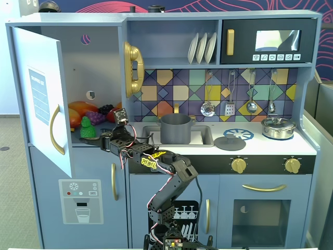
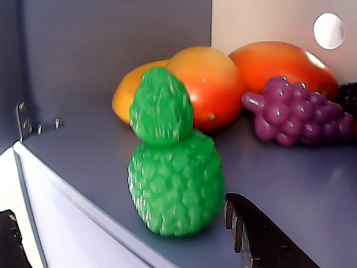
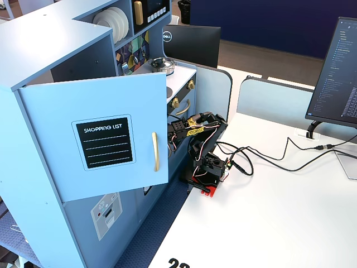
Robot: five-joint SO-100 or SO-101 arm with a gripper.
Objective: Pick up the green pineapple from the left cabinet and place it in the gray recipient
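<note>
The green pineapple stands upright at the front of the shelf in the left cabinet, whose door is swung open. In the wrist view the pineapple stands close ahead, between the two dark fingers and not touched by either. My gripper is open and empty at the shelf's front edge; in a fixed view it is just right of the pineapple. The gray recipient stands in the sink at the counter's left end. In the other fixed view the open door hides the gripper and the pineapple.
Orange and red toy fruits and a purple grape bunch lie behind the pineapple. A flat gray lid and a silver lidded pot are on the counter to the right. Cables run over the white table.
</note>
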